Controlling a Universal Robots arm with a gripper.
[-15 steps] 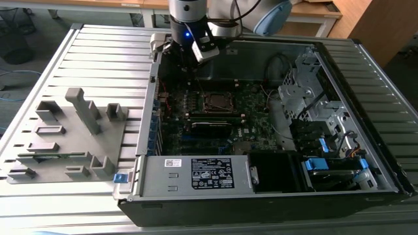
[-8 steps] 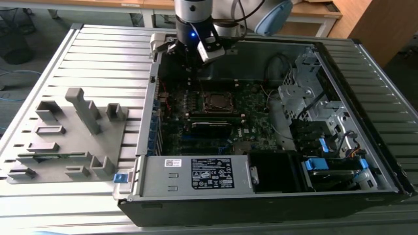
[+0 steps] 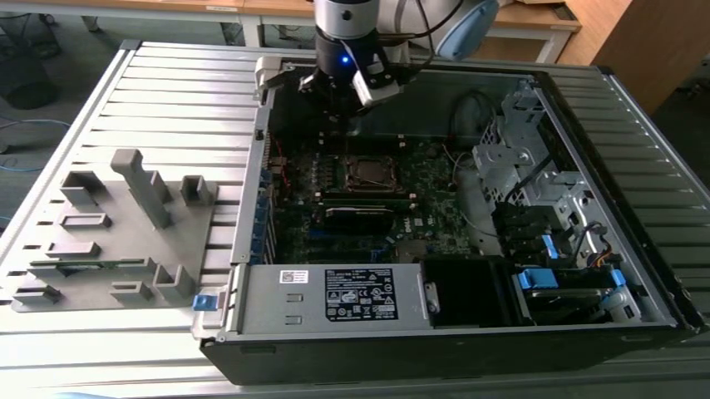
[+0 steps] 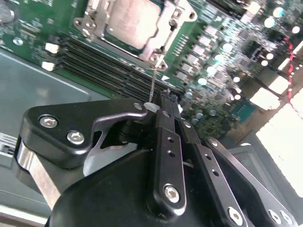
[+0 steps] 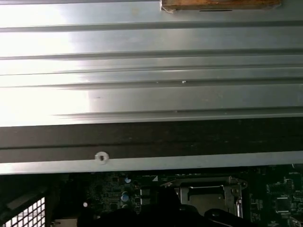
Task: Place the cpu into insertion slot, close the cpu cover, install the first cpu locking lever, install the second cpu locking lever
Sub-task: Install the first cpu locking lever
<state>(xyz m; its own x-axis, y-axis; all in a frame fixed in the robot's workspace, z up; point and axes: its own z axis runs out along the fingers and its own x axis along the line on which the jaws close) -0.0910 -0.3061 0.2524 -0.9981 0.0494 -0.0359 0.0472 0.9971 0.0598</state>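
Note:
The cpu (image 4: pixel 130 19) shows its dull silver face inside the insertion slot (image 3: pixel 370 172) on the green board. The cpu cover (image 4: pixel 92 21), a silver frame, lies around the chip, and it also shows in the first wrist view (image 5: pixel 208 194). A thin wire locking lever (image 4: pixel 152 82) stands up from the socket's corner. Its free end comes close beside my gripper (image 4: pixel 168 96), and I cannot tell if they touch. The black fingers (image 4: pixel 163 137) are shut together with nothing seen between them. In the exterior view the gripper (image 3: pixel 342 108) hangs over the case's far side, beyond the socket.
Long black memory slots (image 4: pixel 109 71) run beside the socket. A grey fixture (image 3: pixel 111 233) with holders lies at the exterior view's left. The power supply (image 3: pixel 332 295) fills the case's near side, and the drive cage (image 3: pixel 533 166) with cables stands at the exterior view's right.

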